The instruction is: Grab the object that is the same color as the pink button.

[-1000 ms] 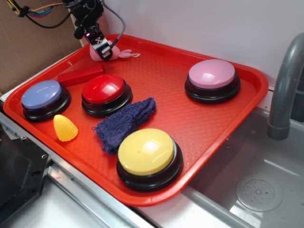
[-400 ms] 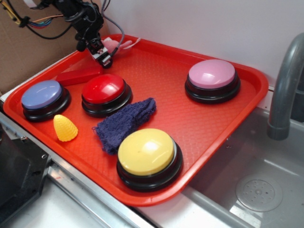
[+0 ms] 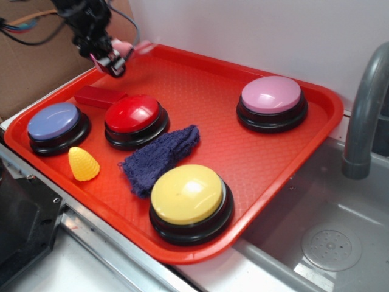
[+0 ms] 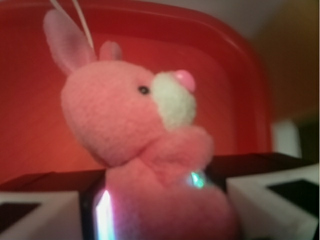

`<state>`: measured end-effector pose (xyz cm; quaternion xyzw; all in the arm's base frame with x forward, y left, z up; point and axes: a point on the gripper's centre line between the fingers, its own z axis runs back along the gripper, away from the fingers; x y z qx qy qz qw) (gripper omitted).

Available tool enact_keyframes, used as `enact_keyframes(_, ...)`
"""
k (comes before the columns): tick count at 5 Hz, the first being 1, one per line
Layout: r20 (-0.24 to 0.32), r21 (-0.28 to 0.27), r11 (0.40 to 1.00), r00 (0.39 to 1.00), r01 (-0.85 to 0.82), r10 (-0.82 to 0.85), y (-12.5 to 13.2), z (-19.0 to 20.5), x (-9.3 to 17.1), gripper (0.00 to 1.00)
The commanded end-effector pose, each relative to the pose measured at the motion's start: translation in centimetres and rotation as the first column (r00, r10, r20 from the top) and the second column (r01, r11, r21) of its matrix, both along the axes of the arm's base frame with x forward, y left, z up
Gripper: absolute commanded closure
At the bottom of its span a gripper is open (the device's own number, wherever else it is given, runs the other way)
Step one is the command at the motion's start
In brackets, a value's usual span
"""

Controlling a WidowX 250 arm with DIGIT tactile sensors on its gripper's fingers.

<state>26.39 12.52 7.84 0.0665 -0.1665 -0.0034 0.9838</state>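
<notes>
So the hand [image 3: 112, 59] is up in the upper left of the exterior view, raised above the far left corner of the red tray [image 3: 255, 155], and it's clamped on the little pink plush bunny [image 3: 126, 48]. From the wrist view you can see it way better: the bunny [image 4: 145, 145] fills most of the frame, squeezed low on its body between the two fingers [image 4: 37, 212], head sticking up with one long ear, a small pink nose on a whitish muzzle, and a thin whitish string running off the top edge. In the exterior view the toy is partly hidden by the hand and a bit blurry, so you only catch a pink blob with a bit poking out to the right. Below the hand, a red block [image 3: 100, 96] lies on the tray, just beside the red button [image 3: 135, 119]. Further left is the lavender-blue button [image 3: 56, 126], with a yellow cone-shaped toy [image 3: 82, 163] near the front edge. A dark blue cloth [image 3: 159, 158] sits crumpled in the middle, touching the yellow button [image 3: 189, 202] at lower center. The pink button [image 3: 271, 102] is over on the right side, well apart from the hand. A grey faucet [image 3: 364, 115] and sink [image 3: 331, 243] are at the right.
</notes>
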Motion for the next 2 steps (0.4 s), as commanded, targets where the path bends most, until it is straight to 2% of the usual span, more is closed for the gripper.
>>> enact_keyframes(1,-0.247,0.015,0.957,0.926,-0.29,0.284,-7.5,8.8,-3.7,1.0)
enact_keyframes(2,-0.31,-0.023,0.98,0.934,-0.196,0.179,-11.0,11.3,-5.9,1.0)
